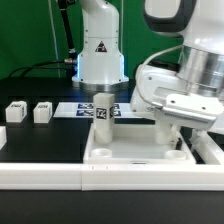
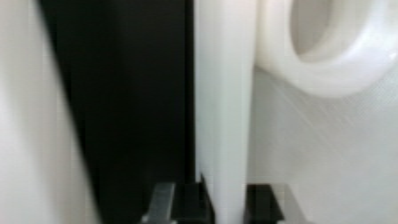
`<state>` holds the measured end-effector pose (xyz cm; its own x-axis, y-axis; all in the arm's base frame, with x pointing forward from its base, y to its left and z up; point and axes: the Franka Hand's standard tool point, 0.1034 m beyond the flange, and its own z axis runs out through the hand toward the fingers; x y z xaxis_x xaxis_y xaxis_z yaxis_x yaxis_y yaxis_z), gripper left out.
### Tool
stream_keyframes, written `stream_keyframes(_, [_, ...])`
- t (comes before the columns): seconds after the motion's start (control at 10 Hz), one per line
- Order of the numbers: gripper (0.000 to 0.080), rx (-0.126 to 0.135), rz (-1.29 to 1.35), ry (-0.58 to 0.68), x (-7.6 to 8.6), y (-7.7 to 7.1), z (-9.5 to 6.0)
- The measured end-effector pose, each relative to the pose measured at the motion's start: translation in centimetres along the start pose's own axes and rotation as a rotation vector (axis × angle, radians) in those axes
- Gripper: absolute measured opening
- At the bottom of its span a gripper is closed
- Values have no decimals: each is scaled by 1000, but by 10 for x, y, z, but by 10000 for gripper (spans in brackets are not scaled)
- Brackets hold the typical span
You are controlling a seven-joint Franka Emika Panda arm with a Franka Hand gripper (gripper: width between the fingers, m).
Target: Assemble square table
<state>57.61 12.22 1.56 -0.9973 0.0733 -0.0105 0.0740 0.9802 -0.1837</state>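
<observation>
Clamped with the pincer [image 2: 228,200] on the thin rim of the square tabletop [image 1: 130,150], flat on the desk [image 1: 40,138], exterior view's lower middle. Could slip off so narrow an edge; could jolt the upright leg [image 1: 103,110] loose if dragged sharply.

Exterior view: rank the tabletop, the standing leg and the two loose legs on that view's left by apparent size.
1. Tabletop
2. Standing leg
3. Loose leg nearer the edge and loose leg beside it: they look alike, so they are not ranked against each other.
</observation>
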Motion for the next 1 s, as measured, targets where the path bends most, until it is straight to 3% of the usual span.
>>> stream_keyframes(0.3, [73,25,3,22,-1,4,0])
stream_keyframes(0.6, [115,40,8,22,-3,-5,2])
stream_keyframes(0.8, [495,56,22,24,-6,-17,2])
stream_keyframes(0.9, [495,63,29,23,-7,-23,2])
stream_keyframes(1.0, [600,65,34,23,-8,-26,2])
